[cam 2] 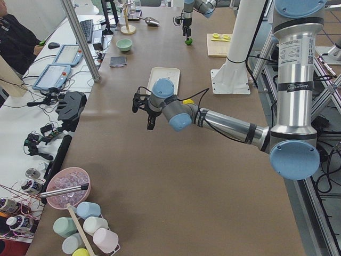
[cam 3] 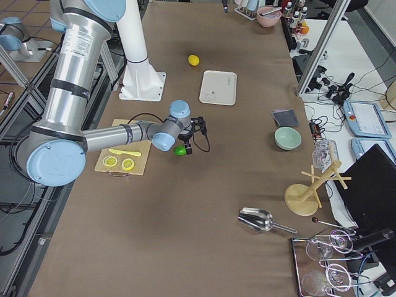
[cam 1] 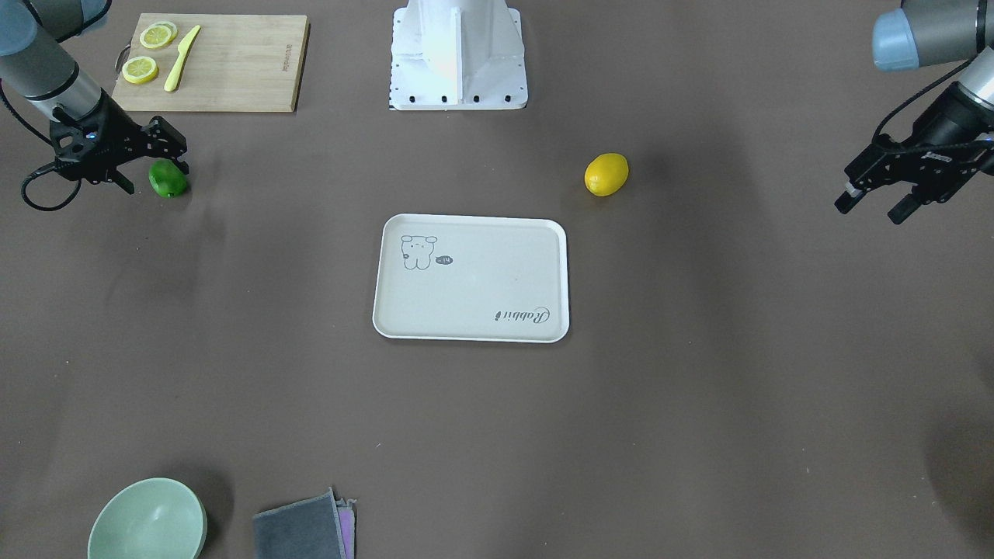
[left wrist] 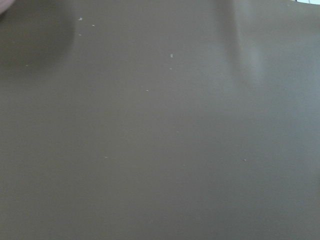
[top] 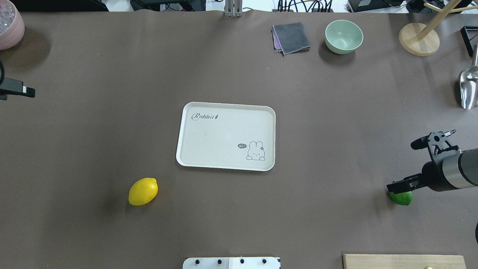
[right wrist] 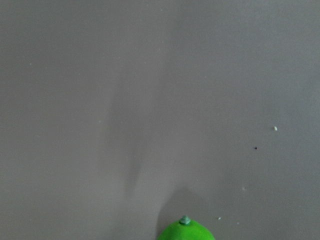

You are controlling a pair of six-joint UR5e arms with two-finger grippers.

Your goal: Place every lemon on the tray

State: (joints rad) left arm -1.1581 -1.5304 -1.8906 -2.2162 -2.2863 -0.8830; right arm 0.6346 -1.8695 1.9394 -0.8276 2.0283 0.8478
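Observation:
The off-white tray (cam 1: 481, 287) lies at the table's middle and holds nothing; it also shows in the overhead view (top: 224, 138). The yellow lemon (cam 1: 606, 174) lies on the table off the tray's corner on my left side, seen too in the overhead view (top: 143, 191). The green lemon (cam 1: 167, 178) lies far out on my right side (top: 401, 198). My right gripper (cam 1: 154, 175) is open right over the green lemon, one finger (top: 401, 185) above it; the right wrist view shows the lemon's tip (right wrist: 185, 231) at its bottom edge. My left gripper (cam 1: 870, 208) is open and empty, far from the yellow lemon.
A wooden cutting board (cam 1: 233, 70) with lemon slices (cam 1: 140, 70) and a yellow knife (cam 1: 181, 58) lies near the right arm. A green bowl (top: 343, 36), grey cloth (top: 291, 37), wooden stand (top: 418, 39), metal scoop (top: 468, 87) and pink bowl (top: 9, 24) line the far edge.

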